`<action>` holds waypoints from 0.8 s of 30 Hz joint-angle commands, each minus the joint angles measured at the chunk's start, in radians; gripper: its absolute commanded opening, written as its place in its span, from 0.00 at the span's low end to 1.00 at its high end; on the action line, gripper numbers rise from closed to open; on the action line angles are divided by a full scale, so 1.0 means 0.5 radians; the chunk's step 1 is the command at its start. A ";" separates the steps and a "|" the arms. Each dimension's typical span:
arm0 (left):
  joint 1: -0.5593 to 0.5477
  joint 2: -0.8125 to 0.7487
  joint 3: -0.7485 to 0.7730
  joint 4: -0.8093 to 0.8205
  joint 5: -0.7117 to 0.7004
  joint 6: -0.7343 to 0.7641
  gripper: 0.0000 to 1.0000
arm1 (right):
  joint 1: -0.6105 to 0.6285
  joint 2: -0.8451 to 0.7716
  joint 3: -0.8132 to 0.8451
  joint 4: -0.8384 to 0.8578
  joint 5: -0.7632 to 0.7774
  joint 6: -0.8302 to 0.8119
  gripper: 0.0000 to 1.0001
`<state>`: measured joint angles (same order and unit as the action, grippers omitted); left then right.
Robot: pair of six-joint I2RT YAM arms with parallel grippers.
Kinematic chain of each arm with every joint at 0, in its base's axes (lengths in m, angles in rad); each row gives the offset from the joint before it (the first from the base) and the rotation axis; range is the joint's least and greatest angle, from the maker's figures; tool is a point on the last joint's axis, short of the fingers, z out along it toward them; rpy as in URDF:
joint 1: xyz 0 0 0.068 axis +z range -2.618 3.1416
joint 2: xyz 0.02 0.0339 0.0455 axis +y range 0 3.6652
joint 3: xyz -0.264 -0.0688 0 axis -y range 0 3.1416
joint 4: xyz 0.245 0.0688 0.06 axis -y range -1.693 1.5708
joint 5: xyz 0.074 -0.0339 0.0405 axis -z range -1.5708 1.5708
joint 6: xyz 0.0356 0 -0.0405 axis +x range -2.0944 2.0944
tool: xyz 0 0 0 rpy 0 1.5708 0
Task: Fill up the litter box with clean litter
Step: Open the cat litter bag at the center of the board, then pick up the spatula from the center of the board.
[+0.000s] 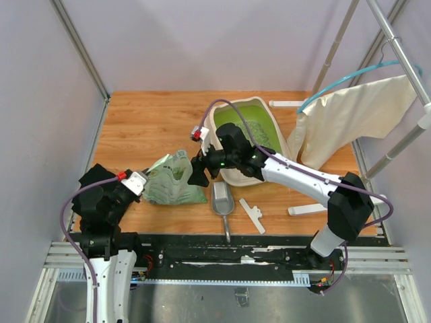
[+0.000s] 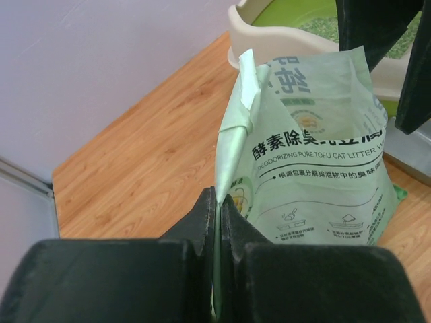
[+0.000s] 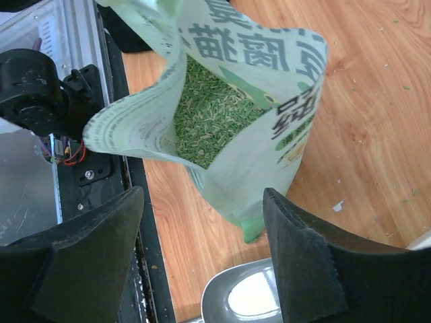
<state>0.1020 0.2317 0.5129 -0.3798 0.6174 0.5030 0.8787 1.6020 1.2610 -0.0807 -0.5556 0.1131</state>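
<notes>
The cream-white litter box [image 1: 231, 176] with its green inside sits at the back centre, and some clean litter [image 1: 258, 130] lies in it. Its rim [image 2: 269, 30] also shows in the left wrist view. A light green printed bag [image 1: 170, 183] stands open-mouthed to the box's left, with more clean litter [image 3: 212, 128] inside it. My left gripper [image 2: 219, 202] is shut on the bag's [image 2: 316, 148] folded side edge. My right gripper [image 3: 202, 195] hangs open just above the bag's [image 3: 269, 87] mouth and lower corner, touching nothing. In the top view the right gripper [image 1: 197, 173] is at the bag's right side.
A silver metal scoop [image 1: 222, 198] lies on the wooden table right of the bag, under the right gripper, its bowl [image 3: 246, 296] empty. White plastic pieces [image 1: 252, 215] [image 1: 306, 210] lie near the front. A cream cloth sack [image 1: 350, 118] hangs at the right. The black rail [image 1: 236, 249] borders the near edge.
</notes>
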 commanded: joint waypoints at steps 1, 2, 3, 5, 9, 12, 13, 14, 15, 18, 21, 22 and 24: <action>-0.008 -0.036 0.073 -0.011 -0.095 0.023 0.04 | -0.005 -0.003 -0.011 -0.015 0.120 0.063 0.73; -0.008 -0.016 0.066 0.052 -0.111 -0.003 0.09 | -0.005 -0.021 -0.021 -0.031 0.173 0.068 0.74; -0.009 0.009 0.054 0.135 -0.125 -0.046 0.16 | -0.005 -0.053 -0.036 -0.041 0.226 0.073 0.74; -0.008 0.094 0.014 0.369 -0.161 -0.152 0.19 | -0.005 -0.129 -0.084 -0.066 0.318 0.085 0.74; -0.008 0.359 0.016 0.639 -0.110 -0.237 0.20 | -0.005 -0.382 -0.241 -0.137 0.472 0.123 0.75; -0.008 0.584 0.018 0.717 -0.050 -0.248 0.14 | -0.005 -0.576 -0.397 -0.161 0.580 0.141 0.75; -0.008 0.655 0.019 0.747 -0.041 -0.248 0.07 | -0.004 -0.640 -0.463 -0.161 0.614 0.141 0.75; -0.008 0.730 0.027 0.778 -0.034 -0.254 0.01 | -0.005 -0.702 -0.512 -0.159 0.649 0.143 0.76; -0.010 0.800 0.036 0.811 -0.034 -0.263 0.00 | -0.006 -0.755 -0.548 -0.161 0.676 0.147 0.76; -0.009 1.038 0.057 0.973 -0.048 -0.302 0.01 | -0.003 -0.861 -0.626 -0.189 0.705 0.147 0.77; -0.008 1.258 0.143 1.013 0.031 -0.256 0.00 | -0.004 -0.895 -0.676 -0.247 0.700 0.144 0.77; -0.009 1.324 0.181 0.997 0.050 -0.240 0.00 | -0.005 -0.896 -0.694 -0.264 0.698 0.151 0.77; -0.008 1.431 0.227 0.990 0.076 -0.206 0.02 | -0.005 -0.897 -0.723 -0.300 0.691 0.190 0.77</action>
<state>0.0963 0.8749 0.5697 0.0845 0.6228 0.3752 0.8787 1.1629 0.9340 -0.1745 -0.2340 0.1795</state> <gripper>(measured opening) 0.030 0.768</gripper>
